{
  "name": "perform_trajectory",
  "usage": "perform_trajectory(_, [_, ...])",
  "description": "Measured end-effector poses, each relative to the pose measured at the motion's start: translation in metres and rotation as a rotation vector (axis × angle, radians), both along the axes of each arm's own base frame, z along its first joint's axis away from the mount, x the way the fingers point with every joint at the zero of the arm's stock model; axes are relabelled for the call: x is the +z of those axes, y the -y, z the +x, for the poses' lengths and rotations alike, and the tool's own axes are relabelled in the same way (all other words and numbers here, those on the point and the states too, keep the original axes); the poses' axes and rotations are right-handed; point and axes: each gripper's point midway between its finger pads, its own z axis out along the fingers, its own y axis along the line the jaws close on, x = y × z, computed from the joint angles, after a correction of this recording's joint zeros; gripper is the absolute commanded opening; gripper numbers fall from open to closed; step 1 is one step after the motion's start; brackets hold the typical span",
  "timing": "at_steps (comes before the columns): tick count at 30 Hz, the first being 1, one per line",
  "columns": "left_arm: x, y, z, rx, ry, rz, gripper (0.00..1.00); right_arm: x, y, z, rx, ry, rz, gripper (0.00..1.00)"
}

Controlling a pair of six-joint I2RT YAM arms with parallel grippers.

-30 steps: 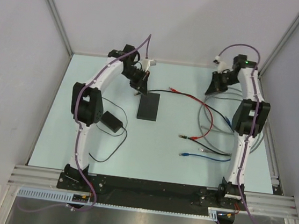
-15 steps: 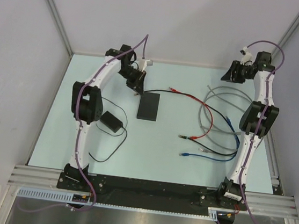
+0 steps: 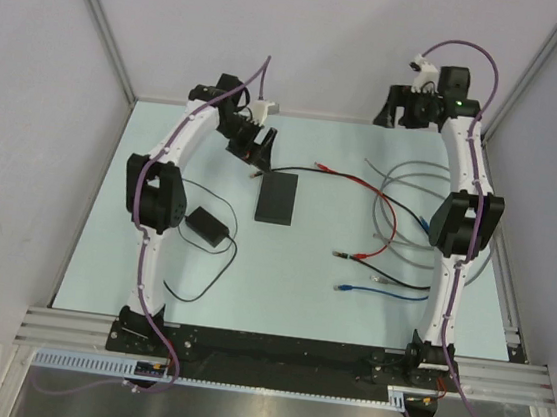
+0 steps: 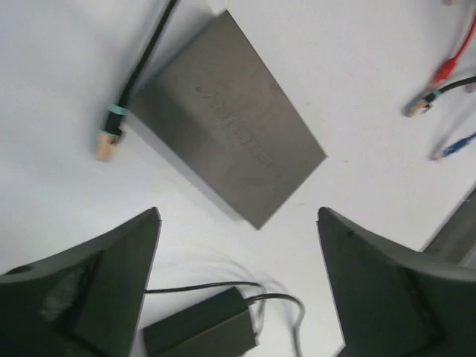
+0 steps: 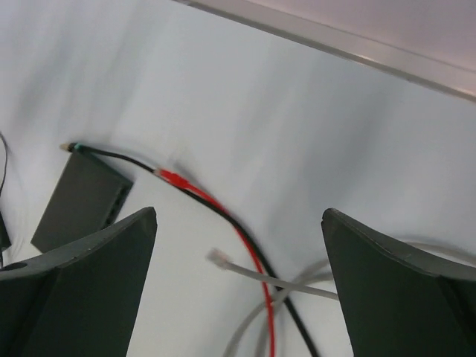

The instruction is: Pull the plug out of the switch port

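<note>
Vs. 1 s earlier, L gripper [image 4: 238,217] had lifted back off the flat matte-black rectangular switch [image 4: 230,123]; fingers wide apart, holding nothing. Tan-tipped, green-banded plug [image 4: 109,141] lay just beside the switch's corner, apparently out of its port, so pull prob. done. R gripper [image 5: 238,217], likewise spread and empty, had swung up twd rear wall [image 3: 327,43]. Switch sat mid-table, left of centre.

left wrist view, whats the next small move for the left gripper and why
Likely just raise the left gripper away. Its jaws stand open and empty above the switch, and the plug with the green band lies loose on the table beside the switch's corner, its tip in no port, so the pull looks done.
</note>
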Motion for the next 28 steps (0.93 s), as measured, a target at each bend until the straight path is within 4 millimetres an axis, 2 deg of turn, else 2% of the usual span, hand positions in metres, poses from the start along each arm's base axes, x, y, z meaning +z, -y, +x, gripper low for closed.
perform_trajectory(3, [0.026,-0.009,0.011,0.046,0.095,0.043,1.00,0.026,-0.037,-0.012,0.008,0.030,-0.015,1.00])
perform_trajectory(5, [0.050,-0.015,0.025,0.078,0.190,0.072,0.99,0.043,-0.045,-0.013,-0.045,0.047,-0.012,1.00])
perform_trajectory(8, [0.093,-0.028,0.047,0.151,0.362,0.116,1.00,0.063,-0.024,-0.009,-0.219,0.069,-0.038,1.00])
perform_trajectory(11, [0.138,-0.049,0.062,0.259,0.516,0.149,1.00,0.069,0.003,-0.009,-0.380,0.080,-0.093,1.00])
perform_trajectory(13, [0.167,-0.070,0.070,0.351,0.604,0.167,1.00,0.070,0.014,-0.010,-0.447,0.080,-0.117,1.00])
perform_trajectory(16, [0.196,-0.104,0.084,0.468,0.691,0.198,1.00,0.068,0.022,-0.010,-0.504,0.064,-0.114,1.00])
perform_trajectory(19, [0.203,-0.137,0.093,0.555,0.718,0.229,0.99,0.071,0.032,-0.011,-0.544,0.036,-0.094,1.00])
perform_trajectory(22, [0.200,-0.163,0.096,0.612,0.709,0.265,1.00,0.085,0.048,-0.007,-0.589,0.053,-0.070,1.00])
perform_trajectory(24, [0.198,-0.171,0.097,0.631,0.703,0.273,0.99,0.088,0.057,-0.007,-0.612,0.054,-0.061,1.00])
perform_trajectory(28, [0.191,-0.169,0.095,0.621,0.682,0.269,1.00,0.083,0.068,-0.009,-0.650,0.027,-0.054,1.00])
